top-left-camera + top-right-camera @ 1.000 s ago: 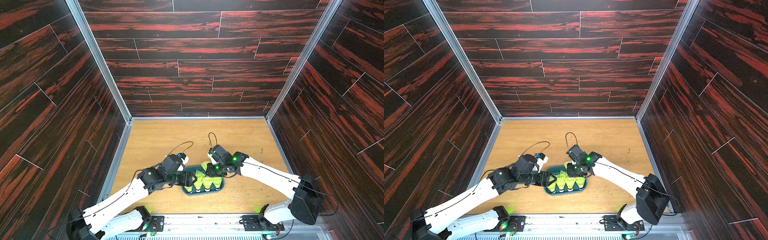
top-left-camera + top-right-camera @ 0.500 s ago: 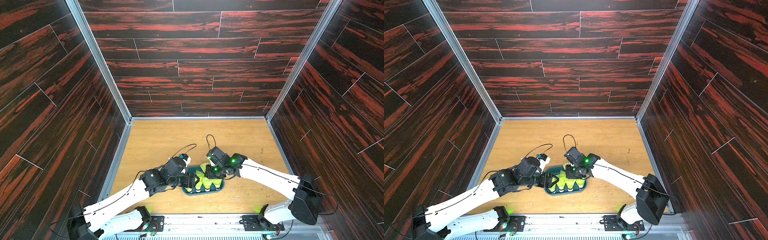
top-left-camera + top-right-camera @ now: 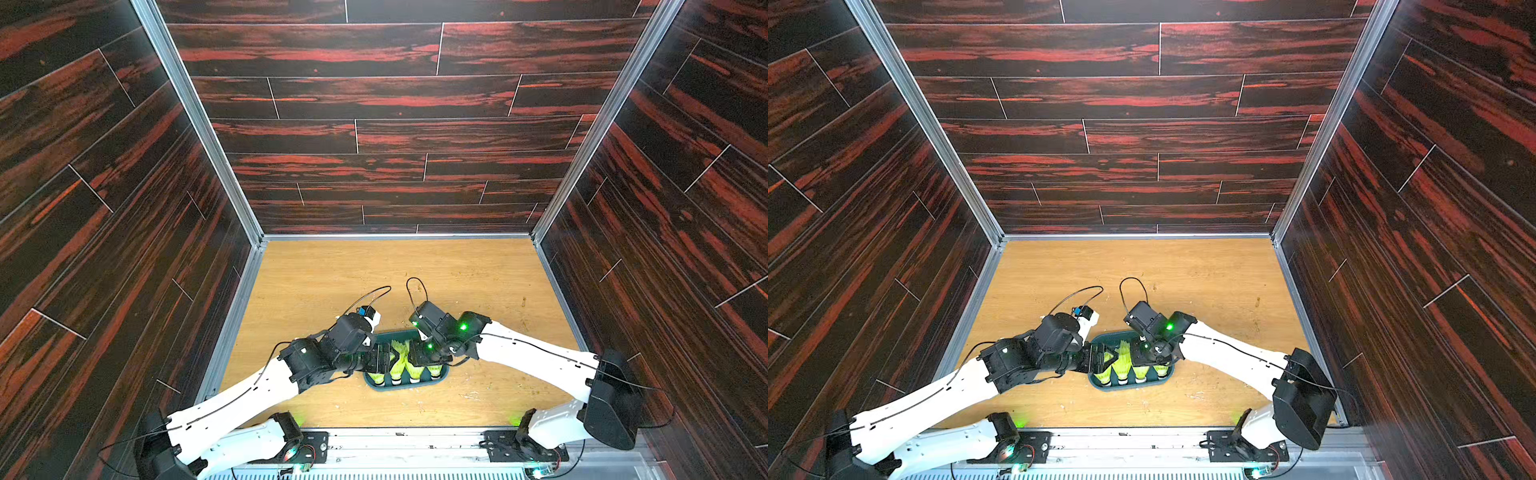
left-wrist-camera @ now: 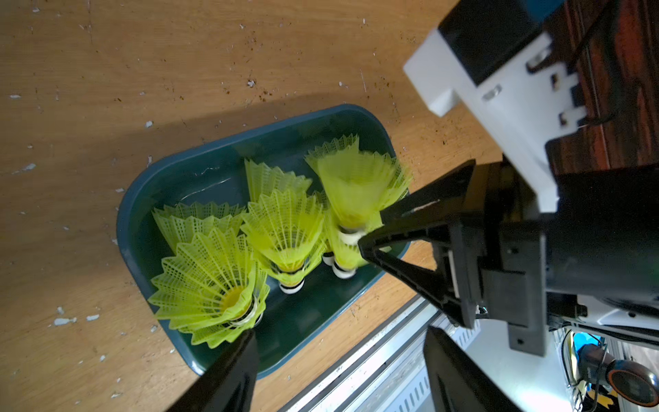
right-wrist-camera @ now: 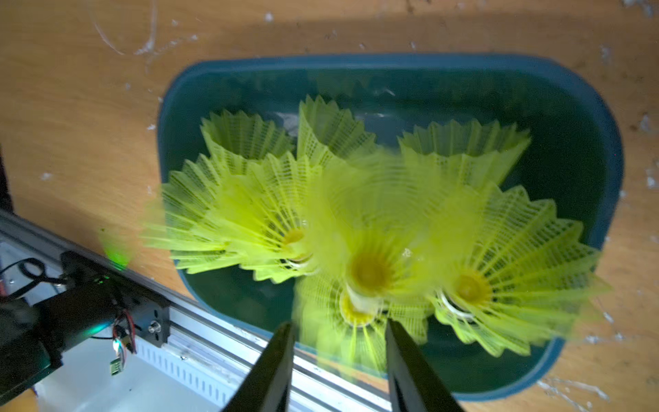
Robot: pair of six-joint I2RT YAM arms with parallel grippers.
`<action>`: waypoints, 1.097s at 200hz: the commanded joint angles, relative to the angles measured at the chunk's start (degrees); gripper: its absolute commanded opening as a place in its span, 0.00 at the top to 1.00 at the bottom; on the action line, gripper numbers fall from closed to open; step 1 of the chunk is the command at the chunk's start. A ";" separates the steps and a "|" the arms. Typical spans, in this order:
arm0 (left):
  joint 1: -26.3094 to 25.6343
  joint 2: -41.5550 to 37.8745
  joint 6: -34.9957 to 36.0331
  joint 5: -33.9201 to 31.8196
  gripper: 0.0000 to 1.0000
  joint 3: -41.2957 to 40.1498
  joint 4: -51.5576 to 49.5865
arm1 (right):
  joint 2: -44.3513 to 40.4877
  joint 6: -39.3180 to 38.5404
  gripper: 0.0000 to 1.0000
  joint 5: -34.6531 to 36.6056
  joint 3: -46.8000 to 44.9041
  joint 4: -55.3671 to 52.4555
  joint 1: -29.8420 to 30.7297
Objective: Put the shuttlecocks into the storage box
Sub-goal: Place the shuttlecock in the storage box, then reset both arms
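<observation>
The dark teal storage box (image 3: 405, 387) (image 3: 1129, 388) sits near the table's front edge and holds several neon yellow-green shuttlecocks (image 3: 399, 361) (image 4: 214, 281) (image 5: 506, 271), most standing white tip down. My right gripper (image 3: 417, 359) (image 5: 340, 331) hangs over the box's middle with its jaws open. A motion-blurred shuttlecock (image 5: 371, 249) (image 4: 356, 185) lies just past its fingertips, on top of the others. My left gripper (image 3: 384, 360) (image 4: 338, 342) is open at the box's left end, with nothing between its fingers.
An aluminium rail (image 3: 407, 440) runs along the table's front, just in front of the box's near rim (image 4: 228, 371). Bare wooden tabletop (image 3: 374, 282) stretches to the back. Dark wood-patterned walls (image 3: 124, 249) enclose three sides.
My right gripper's jaws have spread and let go of a shuttlecock, which now blurs above those in the box. My left gripper has stayed at the box's left end, still open.
</observation>
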 commanded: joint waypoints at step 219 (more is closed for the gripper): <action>0.25 -15.08 -10.35 -19.37 0.00 -2.63 1.39 | -19.46 -3.38 0.02 28.43 5.95 -4.37 -0.86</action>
